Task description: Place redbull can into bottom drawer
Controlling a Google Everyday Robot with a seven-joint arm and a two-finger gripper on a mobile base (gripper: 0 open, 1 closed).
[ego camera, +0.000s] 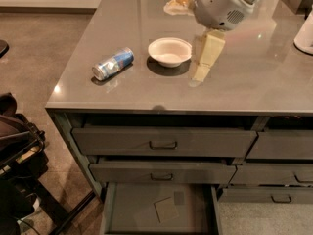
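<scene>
The redbull can (113, 63) lies on its side on the grey countertop (98, 97), left of a white bowl (169, 51). The bottom drawer (132, 212) of the left column is pulled open below, showing a flat grey floor with small square patches. My gripper (185, 41) hangs over the counter just right of the bowl. It is open and empty, with one cream finger (207, 53) pointing down at the counter and the other up near the far edge. The can is well to its left.
Two shut drawers with bar handles (163, 144) sit above the open one. Narrower drawers (281, 151) are on the right. A white object (304, 33) stands at the counter's right edge. Dark gear (17, 151) is on the floor at the left.
</scene>
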